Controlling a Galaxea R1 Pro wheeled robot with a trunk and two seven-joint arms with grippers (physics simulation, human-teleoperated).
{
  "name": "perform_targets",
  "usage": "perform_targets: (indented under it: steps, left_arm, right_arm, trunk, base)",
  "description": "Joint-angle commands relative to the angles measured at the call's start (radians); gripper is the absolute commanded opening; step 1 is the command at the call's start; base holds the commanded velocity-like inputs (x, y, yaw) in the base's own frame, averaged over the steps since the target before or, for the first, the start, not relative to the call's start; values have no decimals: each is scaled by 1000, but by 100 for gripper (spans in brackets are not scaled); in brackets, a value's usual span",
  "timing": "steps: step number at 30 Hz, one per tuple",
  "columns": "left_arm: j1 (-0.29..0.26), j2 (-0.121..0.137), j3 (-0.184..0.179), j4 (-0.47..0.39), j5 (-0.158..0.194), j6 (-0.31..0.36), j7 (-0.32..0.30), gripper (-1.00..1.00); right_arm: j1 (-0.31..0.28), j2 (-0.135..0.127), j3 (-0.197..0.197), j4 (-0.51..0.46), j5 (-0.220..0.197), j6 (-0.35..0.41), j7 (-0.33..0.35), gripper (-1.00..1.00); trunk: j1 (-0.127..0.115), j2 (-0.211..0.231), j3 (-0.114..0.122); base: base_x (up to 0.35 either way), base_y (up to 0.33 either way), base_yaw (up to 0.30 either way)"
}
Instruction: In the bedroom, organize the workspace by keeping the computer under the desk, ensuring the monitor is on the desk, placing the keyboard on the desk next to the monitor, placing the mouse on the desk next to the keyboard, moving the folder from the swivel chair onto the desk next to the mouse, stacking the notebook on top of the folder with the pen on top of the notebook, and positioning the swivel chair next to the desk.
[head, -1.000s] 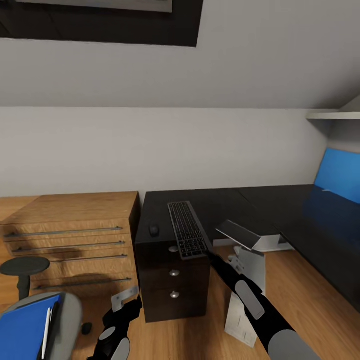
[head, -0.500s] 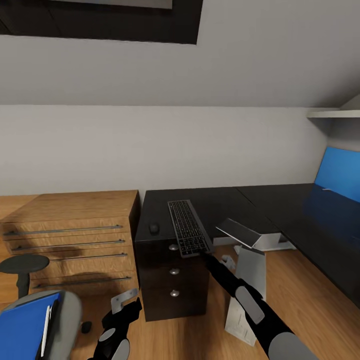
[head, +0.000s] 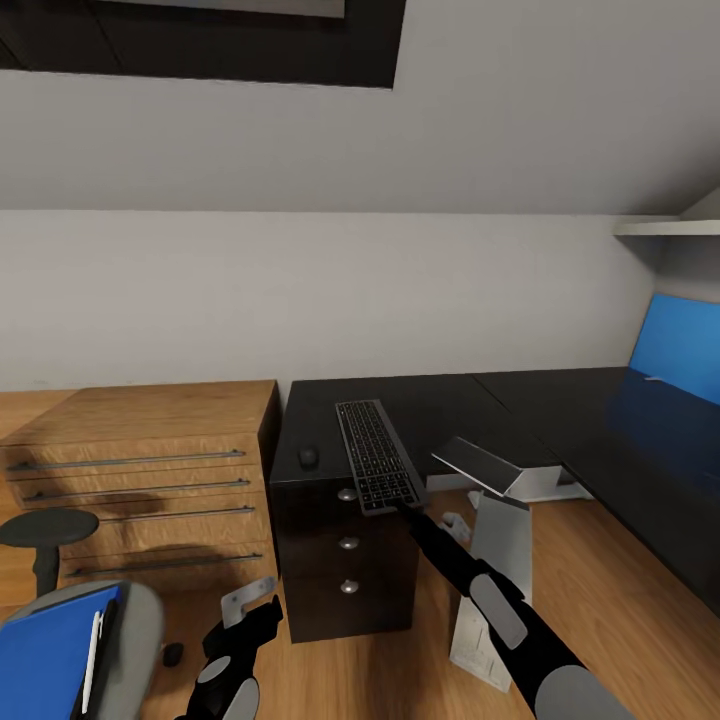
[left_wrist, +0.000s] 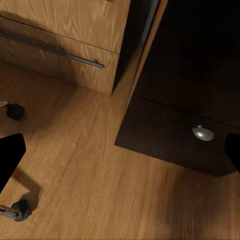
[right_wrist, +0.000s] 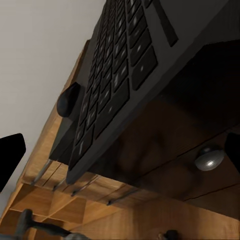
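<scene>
While right gripper (head: 410, 507) reaches keyboard (head: 375, 468) front edge, fingers spread; mouse (head: 308, 458) just left, wooden dresser (head: 140, 480) beside desk (head: 440, 410), left gripper (head: 250, 612) spread low.

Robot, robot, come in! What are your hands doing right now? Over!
Right gripper at near end of flat black keyboard, grip unclear. Left gripper low, idle. Small black mouse beside keyboard. Nothing blocking.

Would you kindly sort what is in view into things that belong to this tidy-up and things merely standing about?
Belongs to the job:
keyboard
mouse
desk
blue folder
pen
swivel chair

Just standing about:
wooden dresser
wall shelf
</scene>
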Motion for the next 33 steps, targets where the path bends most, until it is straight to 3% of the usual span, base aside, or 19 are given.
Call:
perform_targets:
  steps: [1, 4, 8, 9, 10, 11, 12, 17, 29, 33]
  left_arm:
    - [-1, 0, -2, -1, 5, 4, 7, 100]
    - [-1, 0, -2, -1, 5, 4, 7, 100]
    - [-1, 0, -2, -1, 7, 4, 7, 100]
    - [-1, 0, -2, -1, 7, 4, 7, 100]
    - [-1, 0, -2, -1, 7, 4, 7, 100]
    - [-1, 0, -2, -1, 7, 4, 6, 100]
    - [-1, 0, -2, -1, 7, 4, 6, 100]
    - [-1, 0, -2, -1, 7, 4, 6, 100]
    - [-1, 0, -2, -7, 7, 4, 0, 100]
    - [-1, 0, -2, -9, 7, 4, 1, 100]
  right_arm:
    - [-1, 1, 0, 0, -11, 5, -2, 100]
    - [-1, 5, -1, -1, -27, 3, -11, 100]
    - [-1, 9, 1, 0, -118, 0, -17, 100]
    - [-1, 11, 1, -1, -160, 0, -18, 100]
    - [-1, 13, 1, -1, -246, 1, -23, 100]
    - [-1, 13, 0, -1, -280, 2, -31, 100]
    - [-1, 13, -1, -1, -341, 3, -55, 100]
    - [-1, 13, -1, -1, -362, 4, -63, 100]
    - [-1, 15, 1, 33, -366, 4, -66, 100]
    - [-1, 15, 1, 37, -366, 4, -66, 100]
  trunk:
    - [0, -1, -1]
    - [0, -1, -1]
    - [0, -1, -1]
    - [0, -1, -1]
    - [0, -1, -1]
    - [0, -1, -1]
    - [0, -1, -1]
    - [0, -1, -1]
    - [0, -1, -1]
    - [15, -29, -14]
  base:
    - [0, 0, 0]
    - [0, 0, 0]
    - [0, 0, 0]
    - [0, 0, 0]
    - [0, 0, 0]
    - [0, 0, 0]
    - [0, 0, 0]
    - [10, 0, 0]
    - [94, 0, 0]
    - [3, 0, 0]
